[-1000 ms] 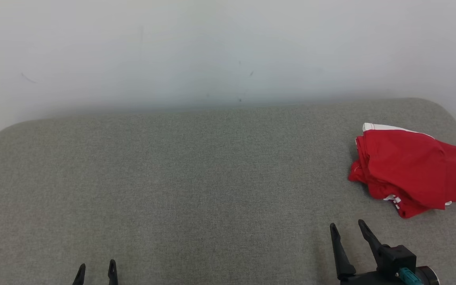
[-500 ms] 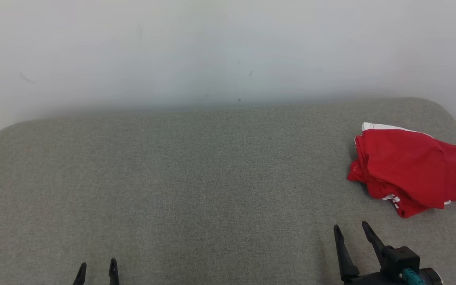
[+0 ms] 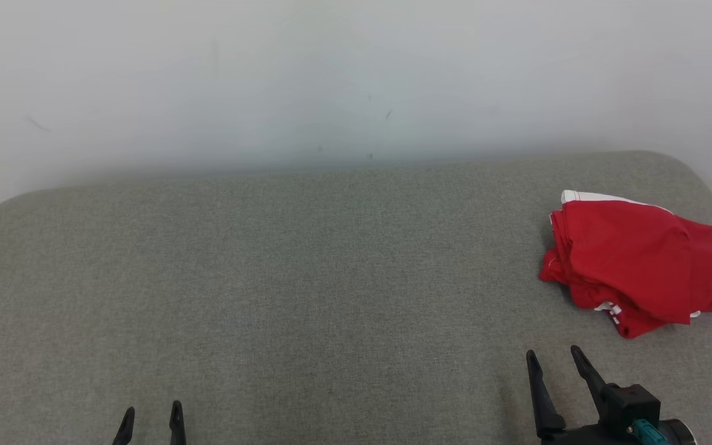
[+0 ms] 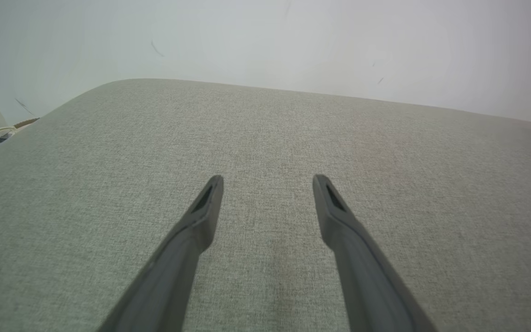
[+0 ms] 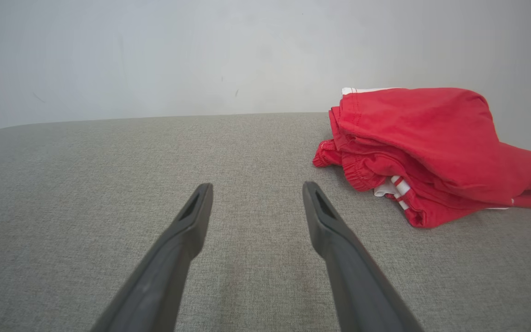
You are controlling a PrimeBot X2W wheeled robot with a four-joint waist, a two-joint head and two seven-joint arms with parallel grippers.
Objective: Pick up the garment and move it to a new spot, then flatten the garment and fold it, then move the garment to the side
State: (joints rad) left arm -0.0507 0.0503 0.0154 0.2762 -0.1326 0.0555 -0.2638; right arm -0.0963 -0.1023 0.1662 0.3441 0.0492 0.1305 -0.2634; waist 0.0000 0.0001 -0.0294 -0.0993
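Spotting bunched red garment, white-edged, right on cushion. From right wrist view, white stripes tucked underneath. Left gripper, right gripper splayed, empty.

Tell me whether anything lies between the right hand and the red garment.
Nothing visible does. The open right hand sits short of the garment, apart from it, with just bare grey cushion between them.

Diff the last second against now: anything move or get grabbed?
Right gripper edged slightly right and lower in the head view, jaws open, nothing grabbed. The whole head view slid a touch left, which is camera motion. Red garment stays put on the grey cushion; left gripper unchanged, open.
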